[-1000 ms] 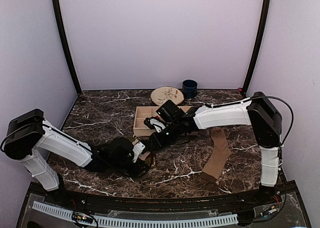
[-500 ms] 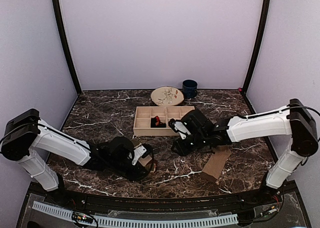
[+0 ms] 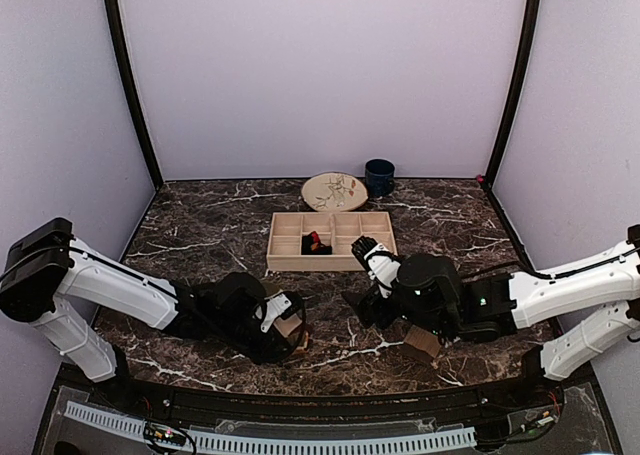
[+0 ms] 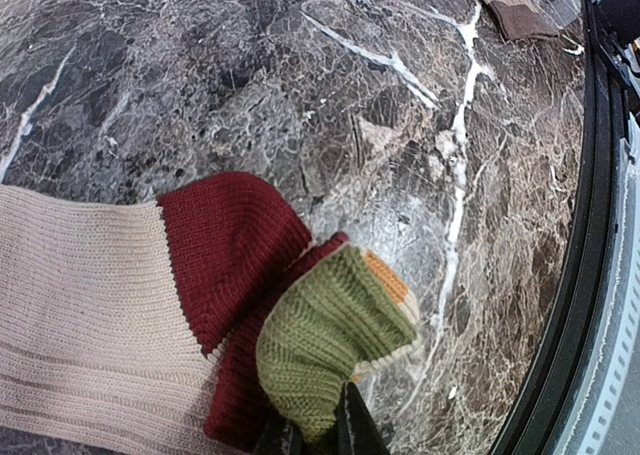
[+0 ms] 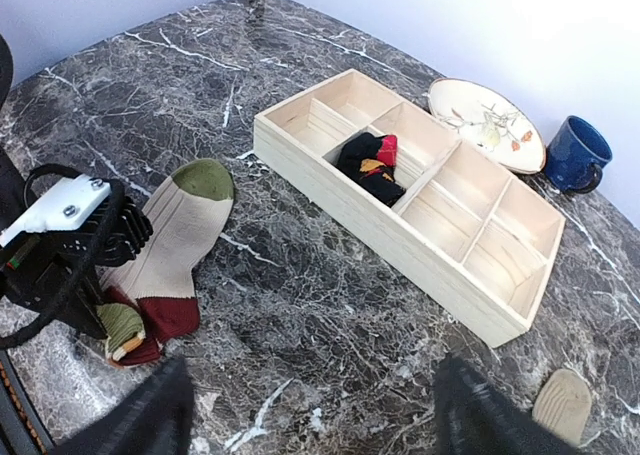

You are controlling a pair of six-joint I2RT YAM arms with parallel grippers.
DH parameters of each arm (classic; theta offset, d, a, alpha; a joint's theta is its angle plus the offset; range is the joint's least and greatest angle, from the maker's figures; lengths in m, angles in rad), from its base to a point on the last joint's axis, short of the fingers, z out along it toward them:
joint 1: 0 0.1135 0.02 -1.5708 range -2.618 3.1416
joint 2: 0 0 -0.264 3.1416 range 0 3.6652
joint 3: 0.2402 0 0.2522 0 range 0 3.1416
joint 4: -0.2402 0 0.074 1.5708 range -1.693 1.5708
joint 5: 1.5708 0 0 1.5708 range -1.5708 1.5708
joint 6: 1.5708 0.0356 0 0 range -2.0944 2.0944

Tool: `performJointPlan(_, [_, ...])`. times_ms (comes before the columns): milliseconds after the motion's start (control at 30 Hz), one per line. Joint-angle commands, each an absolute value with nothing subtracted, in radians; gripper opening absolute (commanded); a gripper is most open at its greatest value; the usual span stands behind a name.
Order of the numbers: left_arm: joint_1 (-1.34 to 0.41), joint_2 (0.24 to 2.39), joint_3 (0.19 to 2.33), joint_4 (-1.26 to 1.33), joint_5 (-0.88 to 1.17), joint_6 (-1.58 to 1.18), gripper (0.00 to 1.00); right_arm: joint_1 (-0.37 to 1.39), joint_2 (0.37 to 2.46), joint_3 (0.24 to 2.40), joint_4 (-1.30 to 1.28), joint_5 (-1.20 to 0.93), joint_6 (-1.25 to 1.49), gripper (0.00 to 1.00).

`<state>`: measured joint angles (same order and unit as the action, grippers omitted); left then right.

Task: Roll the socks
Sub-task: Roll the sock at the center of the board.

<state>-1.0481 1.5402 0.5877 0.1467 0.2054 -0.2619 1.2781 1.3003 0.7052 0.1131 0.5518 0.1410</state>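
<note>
Low down, left hand (image 4: 312, 427) on sock (image 4: 90, 285).

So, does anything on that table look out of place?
Nothing looks damaged, just scattered. The black-and-red sock is bundled in one compartment of the wooden tray, the tan sock lies alone, and the beige striped sock has its green end doubled over, pinched in the left claw.

left hand (image 4: 312, 437): pinched shut (arm stretched low) | right hand (image 5: 310, 415): spread wide
</note>
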Motion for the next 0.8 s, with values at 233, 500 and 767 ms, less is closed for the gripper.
performJointPlan(233, [-1.046,1.566,0.579,-0.041,0.282,-0.246,0.0,1.313,1.289,0.715,0.233,0.429,0.061,0.96])
performJointPlan(500, [-1.032,1.555,0.583,-0.065,0.309,-0.231,0.0,1.479,1.467,0.732,0.206,0.636,-0.098,0.78])
performJointPlan(767, [-1.028,1.58,0.607,-0.08,0.359,-0.217,0.0,1.6,1.706,0.791,0.2,0.729,-0.169,0.69])
